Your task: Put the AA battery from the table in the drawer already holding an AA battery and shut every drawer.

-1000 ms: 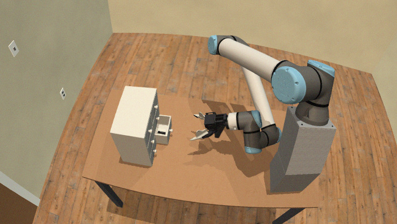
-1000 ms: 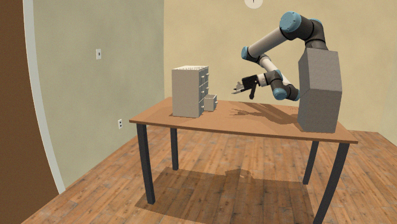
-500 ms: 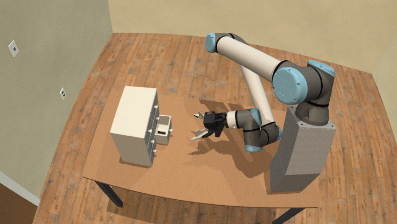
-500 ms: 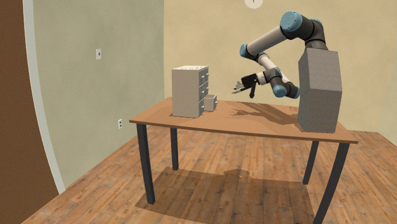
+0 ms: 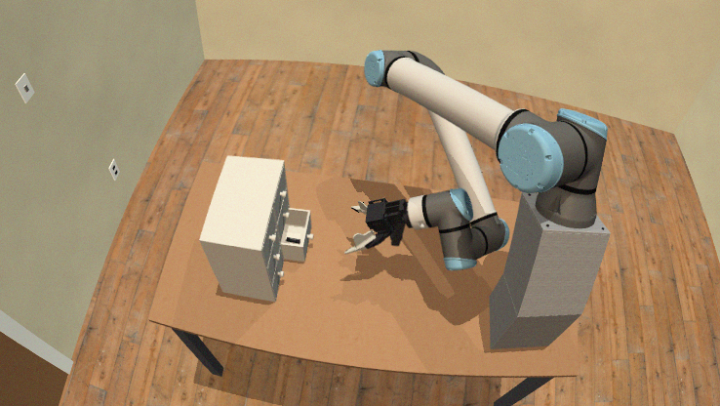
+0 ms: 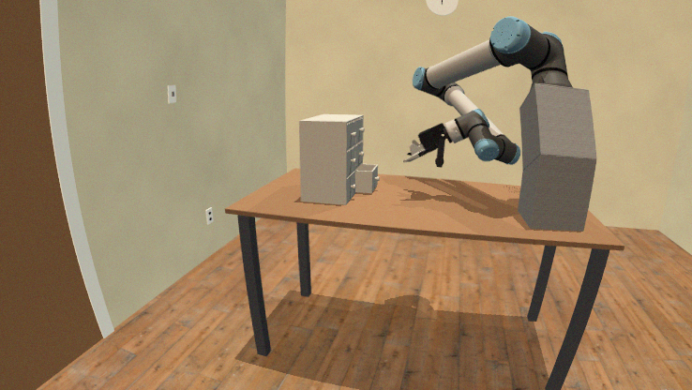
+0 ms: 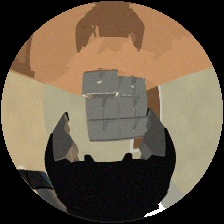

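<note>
open drawer [image 5: 293, 253] [image 6: 365, 180] [image 7: 99, 82]: inside hidden by its walls in exterior view; dark item [image 5: 293, 240] in it: too small to identify or count | chest [image 5: 242, 201] [image 6: 323, 162] [image 7: 103, 130]: back hidden; knobs blurred in wrist view | round wall fitting [image 6: 442, 6]: cut by top edge | near right leg [image 5: 521, 391] [image 6: 579, 314]: foot cropped in top and exterior views
</note>
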Motion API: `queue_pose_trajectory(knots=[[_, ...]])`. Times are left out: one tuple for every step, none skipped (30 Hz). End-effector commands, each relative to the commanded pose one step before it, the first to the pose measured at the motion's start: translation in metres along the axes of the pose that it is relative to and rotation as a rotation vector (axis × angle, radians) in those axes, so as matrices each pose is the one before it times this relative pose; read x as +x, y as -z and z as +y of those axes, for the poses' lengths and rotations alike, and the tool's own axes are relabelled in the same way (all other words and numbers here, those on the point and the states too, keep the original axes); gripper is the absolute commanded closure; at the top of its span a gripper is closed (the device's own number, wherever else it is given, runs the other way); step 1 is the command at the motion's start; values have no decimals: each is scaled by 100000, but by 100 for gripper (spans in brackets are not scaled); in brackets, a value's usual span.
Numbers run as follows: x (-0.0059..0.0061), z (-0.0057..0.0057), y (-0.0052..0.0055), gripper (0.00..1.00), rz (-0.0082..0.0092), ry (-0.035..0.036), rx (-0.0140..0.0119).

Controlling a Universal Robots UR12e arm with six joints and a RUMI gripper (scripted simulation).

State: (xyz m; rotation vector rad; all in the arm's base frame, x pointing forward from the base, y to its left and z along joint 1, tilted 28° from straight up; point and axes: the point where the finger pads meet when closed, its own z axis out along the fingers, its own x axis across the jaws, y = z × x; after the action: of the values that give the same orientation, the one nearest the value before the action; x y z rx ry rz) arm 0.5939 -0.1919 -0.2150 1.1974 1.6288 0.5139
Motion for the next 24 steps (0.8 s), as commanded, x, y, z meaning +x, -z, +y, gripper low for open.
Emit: queue_pose_trajectory(knots=[[3, 176, 69, 0, -18, -12, 4170], [-2, 29, 13, 0, 2, -10, 1040], [0, 0, 0, 0, 0, 0, 0], [0, 0, 0, 0, 0, 0, 0], [-4, 30, 11, 0, 2, -16, 1067], [0, 30, 19, 0, 0, -1, 1097], [4, 31, 27, 0, -2, 14, 1125], [3, 31, 27, 0, -2, 13, 1154], [-5, 31, 10, 0, 6, -23, 1184], [-1, 32, 20, 0, 1, -6, 1212], [3, 33, 30, 0, -4, 13, 1238], [3, 33, 32, 0, -4, 15, 1268], [-5, 33, 14, 0, 9, -24, 1305], [0, 34, 25, 0, 1, -3, 1330], [4, 35, 38, 0, -8, 20, 1353], [0, 34, 26, 0, 3, -5, 1393], [-3, 35, 22, 0, 7, -17, 1428], [2, 36, 36, 0, -4, 9, 1450], [3, 37, 43, 0, -9, 20, 1476], [0, 0, 0, 0, 0, 0, 0], [0, 0, 0, 0, 0, 0, 0], [-3, 35, 19, 0, 14, -27, 1521], [0, 37, 36, 0, -1, 2, 1540], [4, 38, 53, 0, -18, 32, 1558]])
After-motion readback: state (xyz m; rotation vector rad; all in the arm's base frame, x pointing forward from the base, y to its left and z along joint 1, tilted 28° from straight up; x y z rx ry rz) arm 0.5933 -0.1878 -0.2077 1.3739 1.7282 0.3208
